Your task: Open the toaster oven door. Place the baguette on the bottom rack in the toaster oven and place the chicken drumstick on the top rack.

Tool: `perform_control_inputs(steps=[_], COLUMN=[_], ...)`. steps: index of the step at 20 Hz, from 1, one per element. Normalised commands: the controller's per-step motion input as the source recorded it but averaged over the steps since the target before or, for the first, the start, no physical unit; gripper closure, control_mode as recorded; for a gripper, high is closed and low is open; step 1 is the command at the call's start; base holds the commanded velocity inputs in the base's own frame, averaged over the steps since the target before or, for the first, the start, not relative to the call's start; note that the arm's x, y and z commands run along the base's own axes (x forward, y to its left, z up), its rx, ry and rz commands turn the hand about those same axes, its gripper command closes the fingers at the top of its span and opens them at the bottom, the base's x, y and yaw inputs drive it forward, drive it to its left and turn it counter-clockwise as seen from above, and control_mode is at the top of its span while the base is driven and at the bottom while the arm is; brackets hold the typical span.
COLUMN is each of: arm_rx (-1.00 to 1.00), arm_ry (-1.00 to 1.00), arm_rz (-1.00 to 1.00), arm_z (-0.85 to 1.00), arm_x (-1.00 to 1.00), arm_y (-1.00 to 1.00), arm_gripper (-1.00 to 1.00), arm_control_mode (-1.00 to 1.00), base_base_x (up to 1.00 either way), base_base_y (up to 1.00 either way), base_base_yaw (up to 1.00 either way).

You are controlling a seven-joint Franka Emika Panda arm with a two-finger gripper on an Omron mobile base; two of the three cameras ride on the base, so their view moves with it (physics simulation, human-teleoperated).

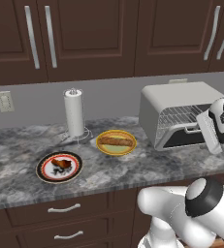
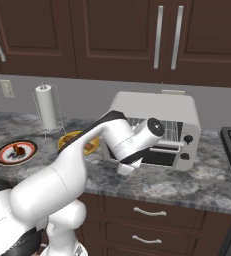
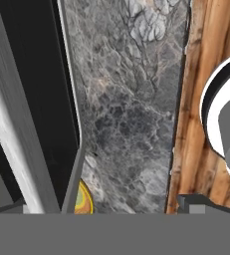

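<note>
Behind forearm (image 2: 132,142), toaster oven door (image 2: 159,156) half hidden; tool tips cut off.

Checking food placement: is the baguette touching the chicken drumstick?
Apart. Left base view: baguette on yellow plate, chicken drumstick on another plate.

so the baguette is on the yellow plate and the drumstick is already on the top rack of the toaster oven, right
Not quite. The baguette does lie on the yellow plate, but the chicken drumstick is not in the toaster oven; it sits on the red-rimmed plate on the counter, as the left base view shows.
</note>
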Motion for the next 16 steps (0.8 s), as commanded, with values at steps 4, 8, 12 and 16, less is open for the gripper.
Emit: perform_control_inputs(steps=[4,8,12,16], arm_rx=[-0.07,-0.10,-0.11,-0.11], arm_ry=[0.00,0.00,-0.06,-0.23], arm_rz=[0.12,0.08,0.02,0.00], arm_z=[0.70,0.73,0.69,0.64], arm_x=[-0.18,-0.17,-0.24,-0.33], arm_y=[-0.17,-0.10,-0.06,-0.08], arm_gripper=[-1.00,-1.00,-1.00,-1.00], arm_control_mode=[-1.00,-1.00,-1.00,-1.00], base_base_x=[0.00,0.00,0.00,0.00], base_base_y=[0.00,0.00,0.00,0.00], base_base_yaw=[0.00,0.00,0.00,0.00])
